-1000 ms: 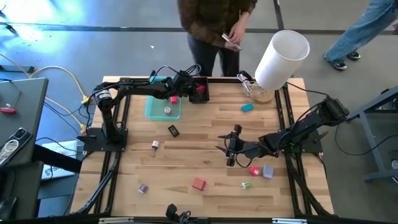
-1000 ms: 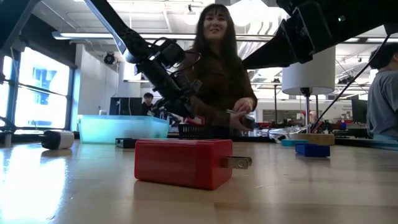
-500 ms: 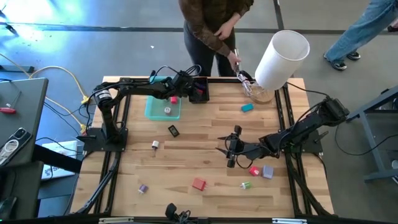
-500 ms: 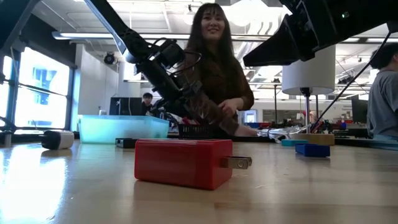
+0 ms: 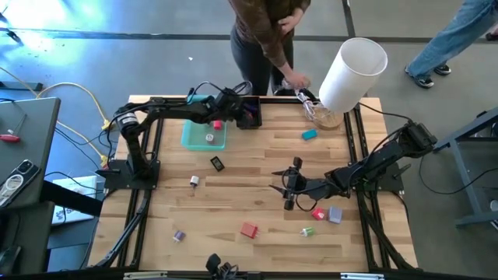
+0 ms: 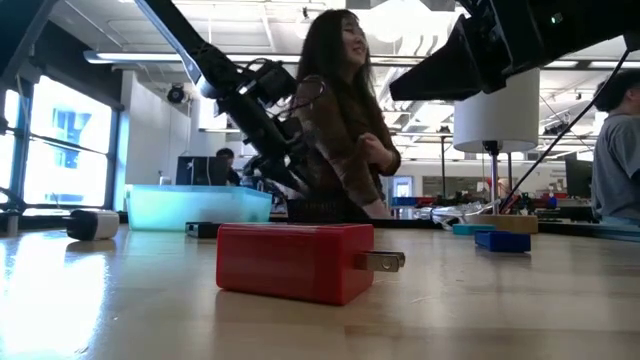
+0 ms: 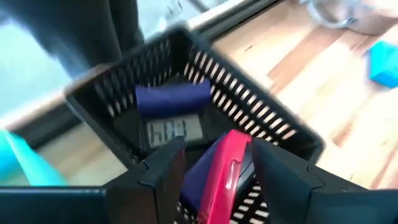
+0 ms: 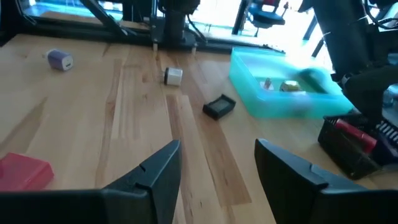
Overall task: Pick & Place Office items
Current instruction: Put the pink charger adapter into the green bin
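Red and glossy, a slim clip-like piece (image 7: 225,169) stands tilted between the spread jaws of the left gripper (image 7: 214,177), its long axis running down into a black mesh basket (image 7: 261,121) at the desk's far edge; whether the fingers touch it, I cannot tell. A purple block (image 7: 173,98) lies inside the basket. Beside it sits a teal tray (image 5: 204,134). Other small items are scattered well apart on the wooden desk (image 5: 257,167): a red blocky plug (image 6: 295,262) with prongs pointing sideways near the front, a teal piece (image 5: 310,134), a black one (image 5: 217,163). The right gripper (image 5: 288,187), jaws spread and empty, hovers mid-desk over open wood.
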### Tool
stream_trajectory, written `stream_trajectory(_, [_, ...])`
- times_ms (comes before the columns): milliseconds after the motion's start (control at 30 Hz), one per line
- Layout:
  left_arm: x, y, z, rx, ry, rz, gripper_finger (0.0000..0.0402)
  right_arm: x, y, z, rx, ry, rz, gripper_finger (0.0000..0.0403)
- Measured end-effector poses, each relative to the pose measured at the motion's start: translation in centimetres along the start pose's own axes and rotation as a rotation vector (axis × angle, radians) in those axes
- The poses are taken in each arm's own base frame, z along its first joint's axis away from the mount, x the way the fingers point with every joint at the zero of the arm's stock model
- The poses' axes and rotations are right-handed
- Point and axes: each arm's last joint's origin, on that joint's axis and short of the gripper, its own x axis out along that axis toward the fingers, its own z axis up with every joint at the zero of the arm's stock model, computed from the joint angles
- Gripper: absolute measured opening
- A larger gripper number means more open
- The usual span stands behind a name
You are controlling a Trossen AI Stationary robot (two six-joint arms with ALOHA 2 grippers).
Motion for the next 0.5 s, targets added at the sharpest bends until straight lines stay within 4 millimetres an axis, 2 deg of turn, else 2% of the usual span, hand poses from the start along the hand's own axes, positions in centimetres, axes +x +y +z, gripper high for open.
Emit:
stream_trajectory(100, [-1.9, -0.6, 1.3, 0.081, -0.062, -0.024, 0.0186, -0.1, 0.1, 0.6, -0.015, -0.058, 0.001, 0.0191])
stream_trajectory(267, [-6.8, -2.3, 3.4, 0.147, -0.159, -0.082, 0.0186, -1.1, 1.2, 1.9, -0.109, -0.182, 0.036, 0.0192])
stream_trajectory(367, [-9.9, -3.6, 3.5, 0.197, -0.145, -0.112, 0.0186, -1.9, 2.2, 2.1, -0.148, -0.218, 0.065, 0.0192])
stream_trajectory(500, [-14.0, -5.7, 2.4, 0.313, -0.096, -0.146, 0.0186, -3.3, 3.5, 1.9, -0.161, -0.215, 0.039, 0.0192])
